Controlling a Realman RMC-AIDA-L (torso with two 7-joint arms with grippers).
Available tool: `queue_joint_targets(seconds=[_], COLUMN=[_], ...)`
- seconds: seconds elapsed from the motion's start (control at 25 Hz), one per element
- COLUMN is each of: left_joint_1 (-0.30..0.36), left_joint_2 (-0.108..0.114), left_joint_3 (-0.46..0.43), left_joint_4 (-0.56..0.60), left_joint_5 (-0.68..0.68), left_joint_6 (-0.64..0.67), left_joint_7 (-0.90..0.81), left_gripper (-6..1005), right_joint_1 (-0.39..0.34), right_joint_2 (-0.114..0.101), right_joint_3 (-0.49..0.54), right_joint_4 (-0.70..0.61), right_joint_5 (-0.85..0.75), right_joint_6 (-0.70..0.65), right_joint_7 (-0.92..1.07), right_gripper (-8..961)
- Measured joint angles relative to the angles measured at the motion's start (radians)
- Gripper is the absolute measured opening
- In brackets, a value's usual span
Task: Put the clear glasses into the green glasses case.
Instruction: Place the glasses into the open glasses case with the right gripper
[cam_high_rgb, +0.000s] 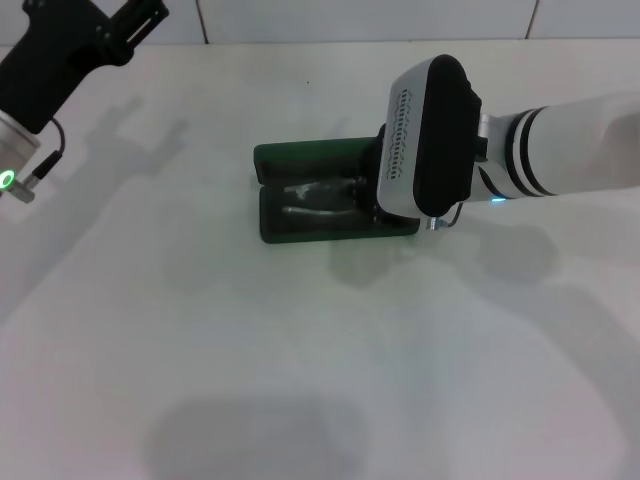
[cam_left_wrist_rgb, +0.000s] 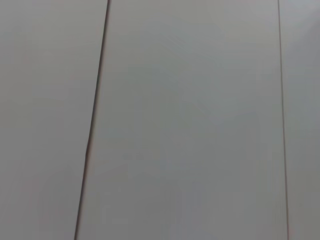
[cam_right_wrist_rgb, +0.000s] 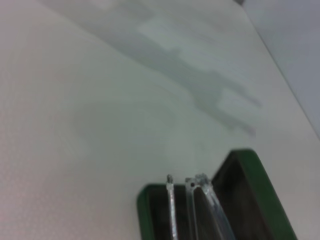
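Right gripper (cam_high_rgb: 385, 205) down at the right end of the green glasses case (cam_high_rgb: 300, 158), fingertips hidden under the wrist housing; open or closed: cannot tell, neither from head view nor from right wrist view

Green glasses case lying open on the white table (cam_high_rgb: 300, 380), lid folded back flat toward the far side, tray toward the robot

Clear glasses (cam_high_rgb: 315, 195) inside the tray, lying lengthwise along the dark lining; right wrist view shows the thin temple arms (cam_right_wrist_rgb: 200, 205) between the green case walls (cam_right_wrist_rgb: 260, 185), tips near the case's left end

Whether the glasses sit fully down in the tray or ride up at the gripper end: not resolvable, that end covered by the arm

Left gripper (cam_high_rgb: 130, 30) parked up at the far left, well apart from the case, holding nothing; left wrist view shows only wall panels

Progress, judged: placement essentially done or in its last phase; remaining: release if not already released, withdrawal of right arm clear of the case. Lid not closed; task sentence does not ask for it
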Motion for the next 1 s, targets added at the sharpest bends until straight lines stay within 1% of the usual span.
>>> queue_joint_targets(seconds=[0.2, 0.36, 1.0], left_joint_1=[-0.011, -0.015, -0.017], left_joint_2=[-0.001, -0.003, -0.01], left_joint_3=[0.001, 0.002, 0.004], left_joint_4=[0.002, 0.002, -0.003], left_joint_5=[0.006, 0.007, 0.008], left_joint_6=[-0.011, -0.012, -0.013], left_joint_7=[-0.001, -0.001, -0.001], left_gripper=[816, 816, 816], right_joint_1=[0.008, 0.001, -0.003], right_joint_2=[0.0, 0.0, 0.0], right_joint_3=[-0.011, -0.034, -0.043], right_joint_4=[0.032, 0.037, 0.037], right_joint_5=[-0.014, -0.012, -0.013], right_joint_6=[0.032, 0.08, 0.088], right_joint_7=[0.028, 0.028, 0.029], right_gripper=[114, 114, 113])
